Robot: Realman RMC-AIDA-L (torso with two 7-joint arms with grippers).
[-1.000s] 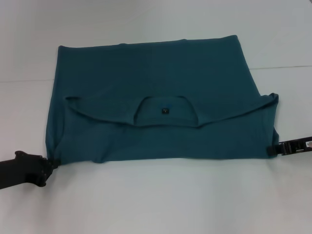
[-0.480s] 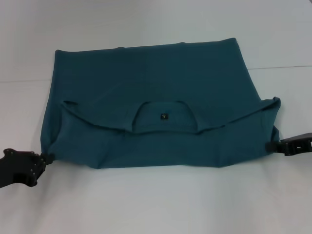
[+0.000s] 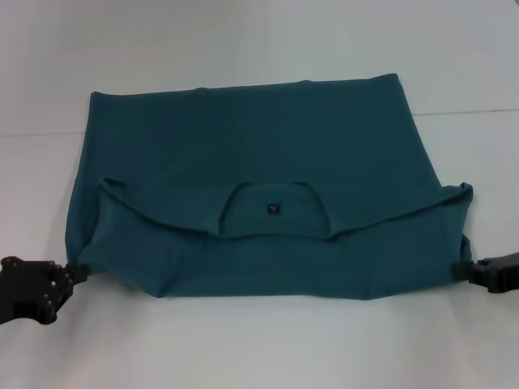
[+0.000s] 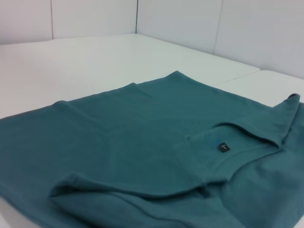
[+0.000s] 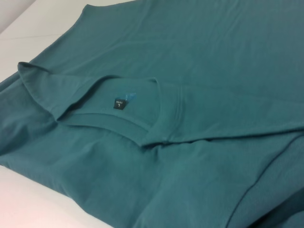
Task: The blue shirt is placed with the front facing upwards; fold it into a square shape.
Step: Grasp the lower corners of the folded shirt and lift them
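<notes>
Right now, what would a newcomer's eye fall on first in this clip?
The blue shirt dominates the white table, folded over so its collar with the small dark neck label faces the robot at mid-cloth. Next come the two black grippers at the near corners: the left gripper at the shirt's left edge and the right gripper at its right edge.

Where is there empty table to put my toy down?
Bare table lies in front of the blue shirt, between the left hand and right hand, and behind its far edge. The middle is covered by shirt.
</notes>
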